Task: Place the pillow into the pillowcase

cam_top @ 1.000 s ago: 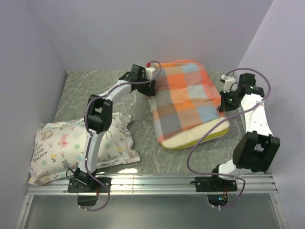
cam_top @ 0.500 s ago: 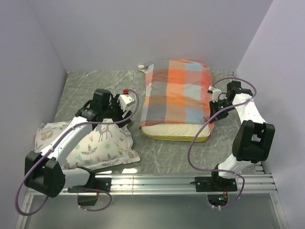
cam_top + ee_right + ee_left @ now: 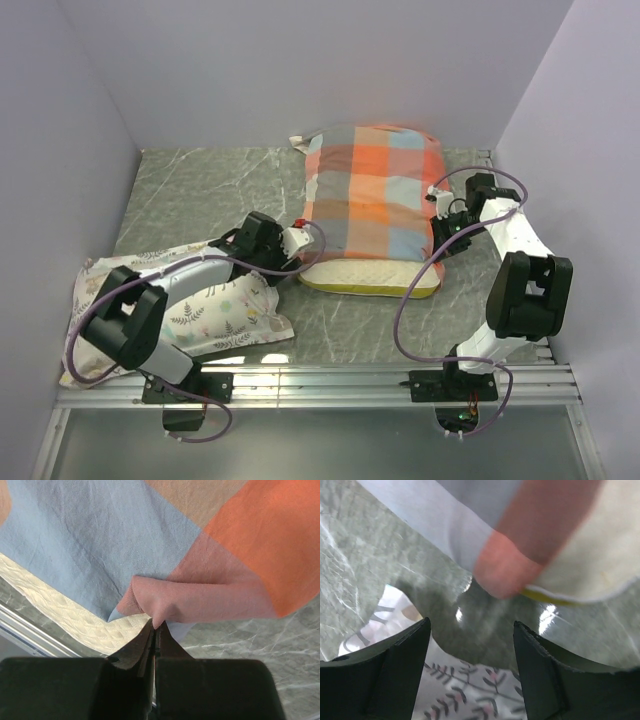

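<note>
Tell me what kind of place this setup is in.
Probably a robot lab work cell, not a bedroom: plain lilac walls box in a marble-patterned table, and an aluminium rail at its near edge carries the left arm and right arm. The pillow and checked pillowcase look like practice props.

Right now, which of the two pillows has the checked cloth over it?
The cream, yellow-edged pillow on the right; the pillowcase covers most of it. The flowered pillow has none.

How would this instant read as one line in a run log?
left gripper open near pillow | right gripper shut on pillowcase edge | pillow near end uncovered
</note>
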`<action>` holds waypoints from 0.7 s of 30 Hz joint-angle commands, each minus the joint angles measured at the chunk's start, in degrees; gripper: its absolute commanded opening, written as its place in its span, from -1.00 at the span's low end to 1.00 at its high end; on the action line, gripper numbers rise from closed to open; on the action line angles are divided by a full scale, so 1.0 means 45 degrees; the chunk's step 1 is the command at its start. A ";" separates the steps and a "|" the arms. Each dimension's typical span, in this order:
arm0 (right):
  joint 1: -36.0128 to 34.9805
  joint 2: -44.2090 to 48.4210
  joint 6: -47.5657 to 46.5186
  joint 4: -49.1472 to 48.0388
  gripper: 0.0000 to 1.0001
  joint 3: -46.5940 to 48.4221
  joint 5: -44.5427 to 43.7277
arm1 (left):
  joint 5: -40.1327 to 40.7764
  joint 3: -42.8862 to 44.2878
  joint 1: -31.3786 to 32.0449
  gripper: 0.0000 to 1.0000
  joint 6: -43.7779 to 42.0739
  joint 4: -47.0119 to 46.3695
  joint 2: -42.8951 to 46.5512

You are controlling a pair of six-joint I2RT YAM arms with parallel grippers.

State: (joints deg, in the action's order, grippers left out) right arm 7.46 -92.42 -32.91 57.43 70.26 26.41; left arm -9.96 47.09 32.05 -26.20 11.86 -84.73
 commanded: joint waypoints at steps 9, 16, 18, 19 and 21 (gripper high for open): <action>-0.0057 0.0284 -0.0012 -0.0164 -1.00 0.0246 -0.0147 | -0.1478 0.1117 -0.0072 0.35 0.0333 -0.0975 -0.1386; -0.0038 0.0323 0.0066 -0.0262 -1.00 0.0168 -0.0206 | -0.1031 0.1467 -0.0286 -0.30 0.1191 -0.1736 -0.1736; -0.0038 0.0381 0.0008 -0.0165 -1.00 0.0168 -0.0225 | -0.0893 0.1644 -0.0597 -0.75 0.1348 -0.1659 -0.1893; 0.0040 0.0401 0.0008 -0.0145 -1.00 0.0168 -0.0225 | -0.0951 0.1799 -0.0735 -0.84 0.1368 -0.1562 -0.1933; 0.0099 0.0518 -0.0070 0.0010 -1.00 0.0246 -0.0206 | -0.1301 0.1976 -0.1066 -0.99 0.1368 -0.1094 -0.1895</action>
State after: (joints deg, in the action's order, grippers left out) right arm 7.55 -92.40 -32.84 57.23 70.26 25.85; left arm -14.41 53.17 29.47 -21.02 6.87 -93.30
